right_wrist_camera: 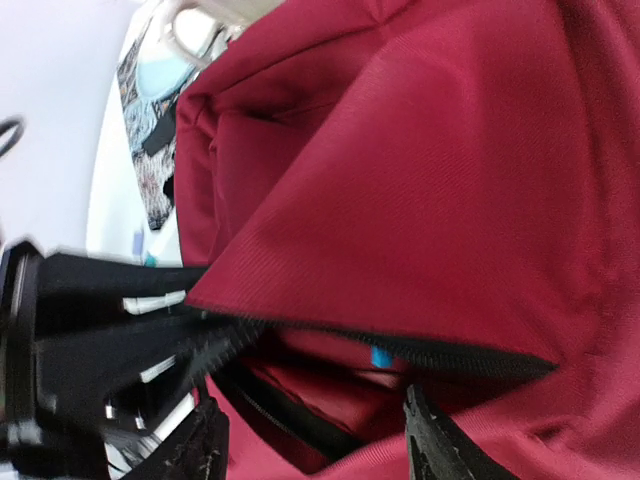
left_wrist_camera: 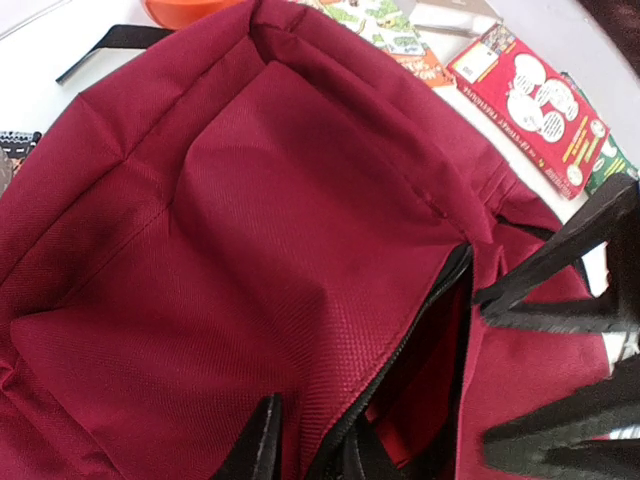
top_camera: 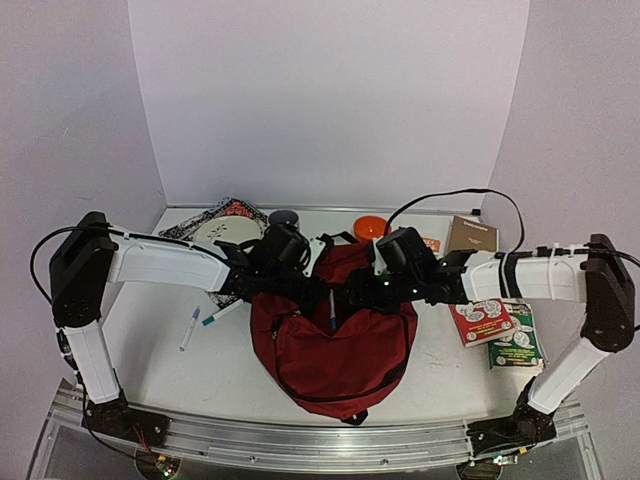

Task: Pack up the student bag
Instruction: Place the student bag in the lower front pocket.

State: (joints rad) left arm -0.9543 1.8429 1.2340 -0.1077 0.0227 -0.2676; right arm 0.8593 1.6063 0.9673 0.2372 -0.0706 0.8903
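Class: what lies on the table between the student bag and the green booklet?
A red booklet lies between the student bag and the green booklet; the top view shows it.

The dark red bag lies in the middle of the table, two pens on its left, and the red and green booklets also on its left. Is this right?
Not entirely. The top external view shows the red booklet and the green booklet on the right of the student bag. The two pens do lie on its left, and the bag is in the middle.
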